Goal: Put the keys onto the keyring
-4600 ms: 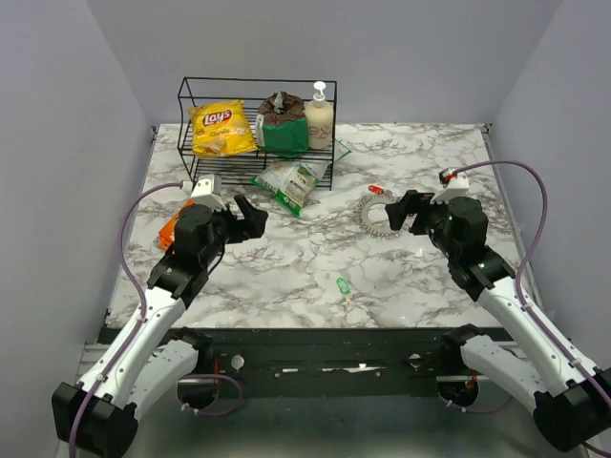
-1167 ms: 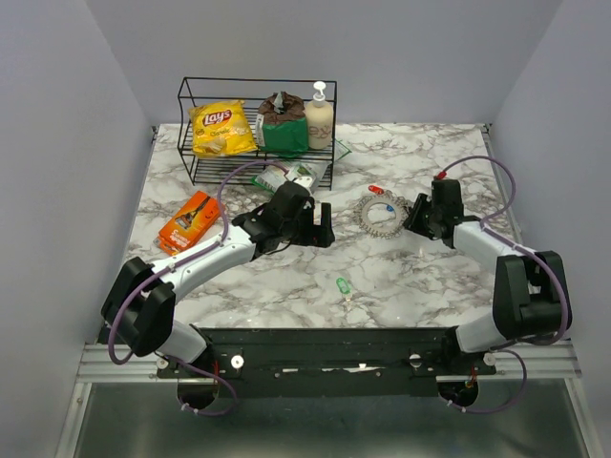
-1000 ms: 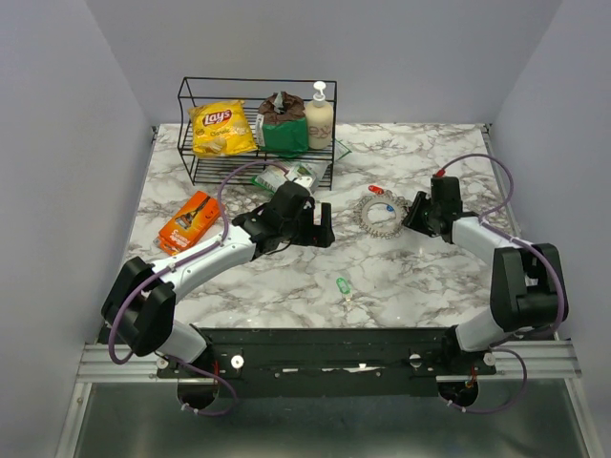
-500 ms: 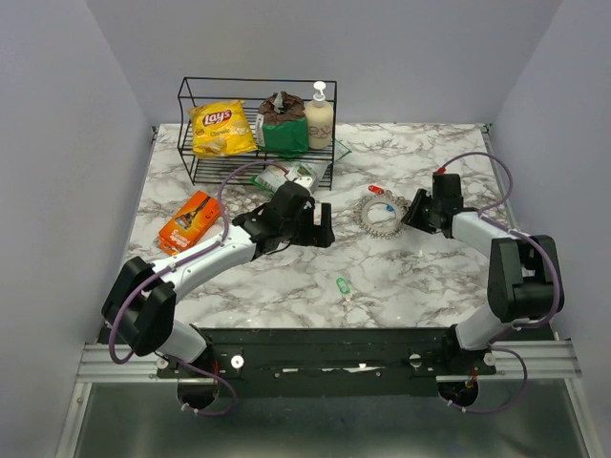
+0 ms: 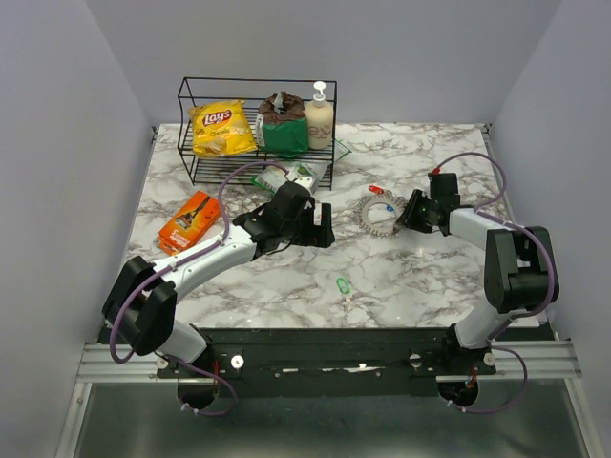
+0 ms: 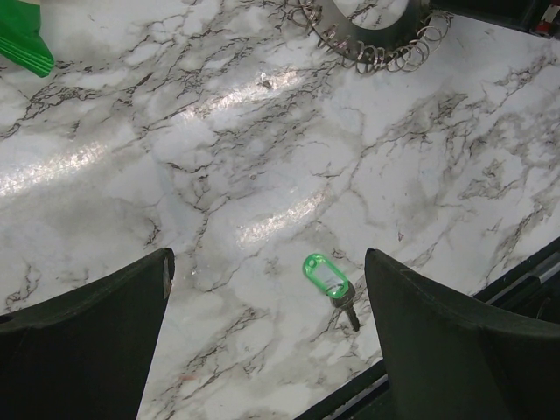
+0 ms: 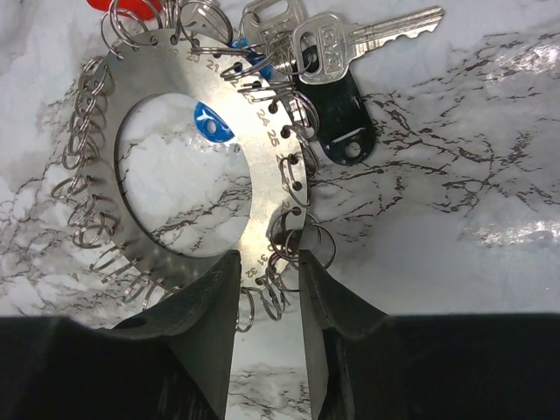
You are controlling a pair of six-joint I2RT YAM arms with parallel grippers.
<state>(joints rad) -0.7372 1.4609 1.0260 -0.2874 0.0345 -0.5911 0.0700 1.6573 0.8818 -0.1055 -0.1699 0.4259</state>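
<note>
My right pincer (image 7: 269, 262) stands low at the near edge of the keyring (image 7: 273, 175), with one finger on each side of its flat band. The fingers are still closing on the metal. I judge that it is about to pin the ring, so that it cannot slide when a key is pushed on.

The keyring is a flat metal ring with numbers and many small wire rings around it. It lies flat on the bench (image 5: 286, 272), to the right of the middle. Two silver keys (image 7: 350, 39) and a black tag (image 7: 343, 122) hang at its far side. A blue key head (image 7: 213, 125) shows through its hole and a red key head (image 7: 127, 5) touches its far edge. Whether these two are hooked on, I cannot tell.

My left pincer (image 6: 267, 262) hangs over the bench with the fingers wide apart, holding nothing. The green key (image 6: 325, 276) lies loose near the front edge, well apart from the ring. I think it is the next one to fetch.

At the back, the wire rack (image 5: 256, 79) holds a yellow chips bag (image 5: 221, 129), a green packet (image 5: 283, 129) and a pump bottle (image 5: 318, 116).
</note>
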